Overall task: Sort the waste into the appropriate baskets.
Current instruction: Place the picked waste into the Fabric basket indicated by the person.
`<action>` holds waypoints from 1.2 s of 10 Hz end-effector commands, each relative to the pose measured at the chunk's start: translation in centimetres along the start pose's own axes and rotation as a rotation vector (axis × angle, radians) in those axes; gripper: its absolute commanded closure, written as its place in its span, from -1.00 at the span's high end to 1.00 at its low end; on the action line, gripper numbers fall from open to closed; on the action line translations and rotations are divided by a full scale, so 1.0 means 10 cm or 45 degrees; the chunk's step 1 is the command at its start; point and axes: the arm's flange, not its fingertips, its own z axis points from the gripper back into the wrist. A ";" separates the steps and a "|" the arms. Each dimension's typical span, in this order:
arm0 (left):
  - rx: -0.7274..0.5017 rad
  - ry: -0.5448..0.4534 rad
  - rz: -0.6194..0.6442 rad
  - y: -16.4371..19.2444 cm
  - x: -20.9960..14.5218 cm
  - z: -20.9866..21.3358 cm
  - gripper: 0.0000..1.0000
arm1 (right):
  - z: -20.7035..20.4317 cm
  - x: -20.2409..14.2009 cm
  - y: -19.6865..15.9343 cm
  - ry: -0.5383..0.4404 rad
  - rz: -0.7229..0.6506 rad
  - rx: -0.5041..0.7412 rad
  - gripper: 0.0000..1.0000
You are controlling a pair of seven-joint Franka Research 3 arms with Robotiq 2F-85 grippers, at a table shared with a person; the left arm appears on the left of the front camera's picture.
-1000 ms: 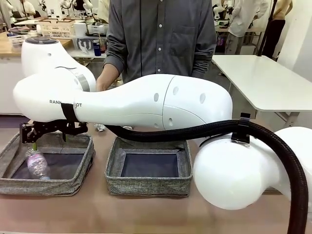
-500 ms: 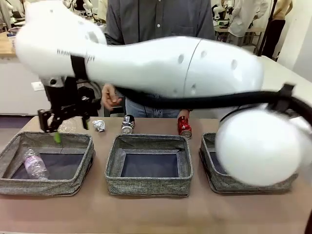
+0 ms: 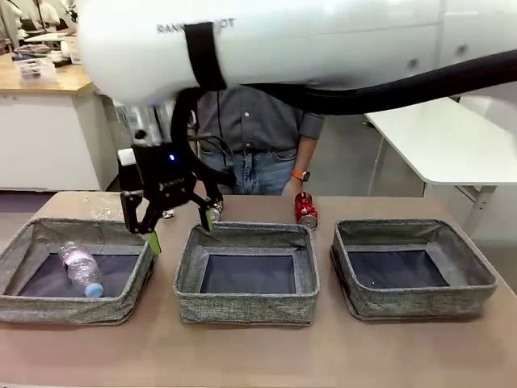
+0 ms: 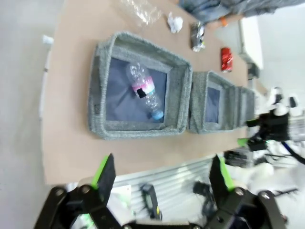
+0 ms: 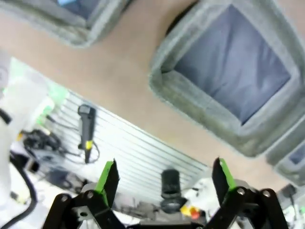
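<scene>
Now the right arm (image 3: pixel 323 40), stretched across the table (image 3: pixel 242 356), has lifted clear of the left basket (image 3: pixel 65 309); the middle basket (image 3: pixel 242 311) and right basket (image 3: pixel 420 305) hold nothing. The right claw (image 3: pixel 181 233) hangs wide and empty by its rim; the left claw (image 4: pixel 161 174) is spread too. The pink-labelled bottle (image 3: pixel 81 268) lies released in the left basket, so one piece looks sorted. The other bottle (image 4: pixel 140 10), red can (image 3: pixel 305 212), black-and-white can (image 4: pixel 198 36) and wad (image 4: pixel 175 22) wait at the far edge.

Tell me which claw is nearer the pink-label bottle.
Right. The right claw hangs open near the gap between the left basket and middle basket, close to the bottle. The left claw sits high, back past the near edge of the table.
</scene>
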 end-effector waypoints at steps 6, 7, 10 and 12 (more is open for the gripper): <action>-0.155 0.098 -0.067 -0.19 0.07 -0.34 1.00 | -0.22 -0.24 -0.50 -0.119 -0.239 0.251 1.00; -0.298 0.185 -0.125 -0.48 0.14 -0.66 1.00 | -0.20 -0.58 -0.94 -0.223 -0.427 0.418 1.00; -0.510 0.189 -0.188 -1.45 0.17 -1.47 1.00 | -0.21 -1.80 -1.86 -0.433 -0.838 0.753 1.00; -0.522 0.164 -0.039 -1.86 0.06 -1.82 1.00 | -0.31 -2.54 -2.42 -0.561 -1.026 1.155 1.00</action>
